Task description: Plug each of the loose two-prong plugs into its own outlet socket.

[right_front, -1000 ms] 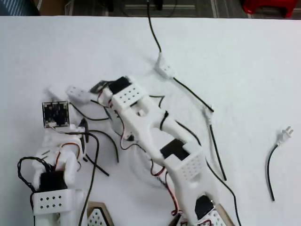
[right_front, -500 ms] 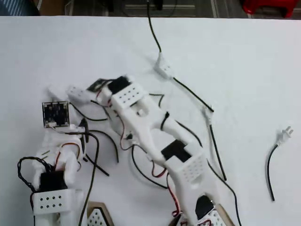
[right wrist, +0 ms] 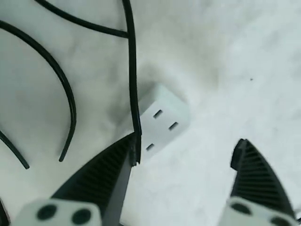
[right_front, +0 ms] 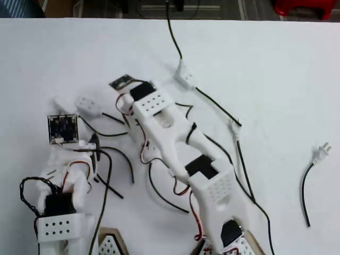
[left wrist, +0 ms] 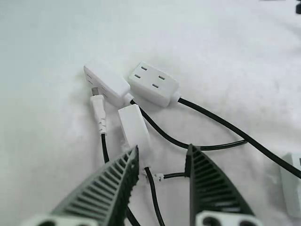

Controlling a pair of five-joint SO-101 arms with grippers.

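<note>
We see the left gripper [left wrist: 162, 150] with its fingers apart. A narrow outlet socket [left wrist: 133, 126] lies just ahead of the gap, close to one fingertip. Beyond it a wide socket block [left wrist: 154, 84] and a long socket block [left wrist: 107, 82] touch each other, and a white two-prong plug [left wrist: 99, 112] lies against the long one.

The right gripper [right wrist: 187, 140] is spread wide. A square outlet socket [right wrist: 162, 120] lies between its fingers, nearer one of them, with a black cord [right wrist: 131, 70] crossing its edge.

In the high view, a loose plug [right_front: 322, 151] lies well apart, toward the right edge of the table [right_front: 276, 64].

Outlet socket [left wrist: 154, 83] showing smooth white plastic; cord [left wrist: 211, 118] looking black, slightly glossy; table [left wrist: 47, 37] appearing matt, faintly textured white.
</note>
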